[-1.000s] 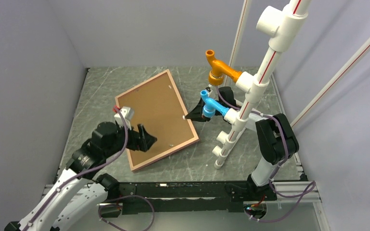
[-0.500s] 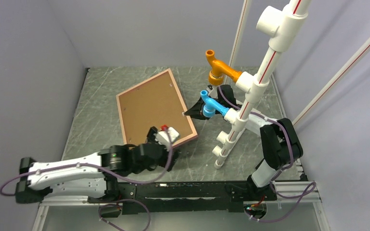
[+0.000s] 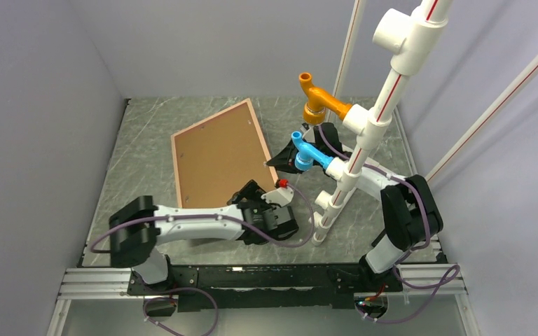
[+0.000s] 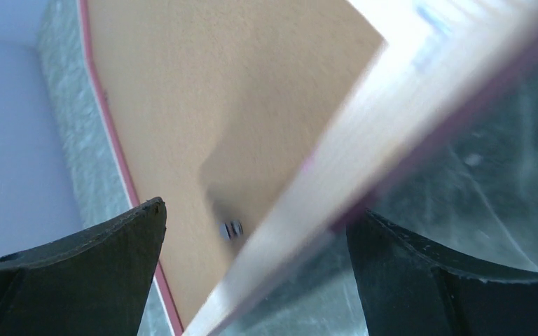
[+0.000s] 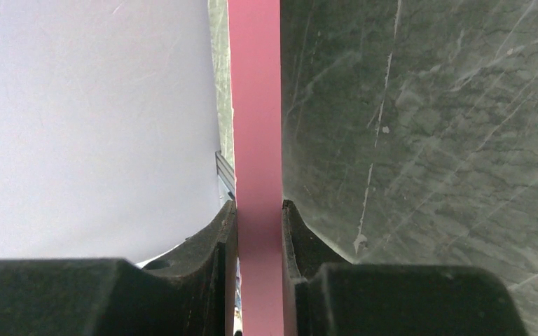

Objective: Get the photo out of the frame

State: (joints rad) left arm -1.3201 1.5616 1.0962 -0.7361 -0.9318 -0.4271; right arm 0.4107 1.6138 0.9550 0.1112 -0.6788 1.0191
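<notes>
While the right gripper [image 5: 258, 206] was clamped on the pink outer edge of the frame [image 3: 176, 171] along its right long side, the left gripper [image 4: 256, 210] hung spread wide and held nothing, its jaws straddling the frame's near corner without visibly touching it. That frame lay back-up on the marbled table [image 3: 140, 133], apparently tilted with the pinched side raised, and the brown backing board [image 3: 217, 157] sat within the pale wood border. No view showed the photo; presumably it lay beneath the board, inside the frame. The step in hand looked like steadying the frame so its back could be opened. Next, the left gripper would probably need to close on the frame's border, with the right one then opening, before the print could be reached.
</notes>
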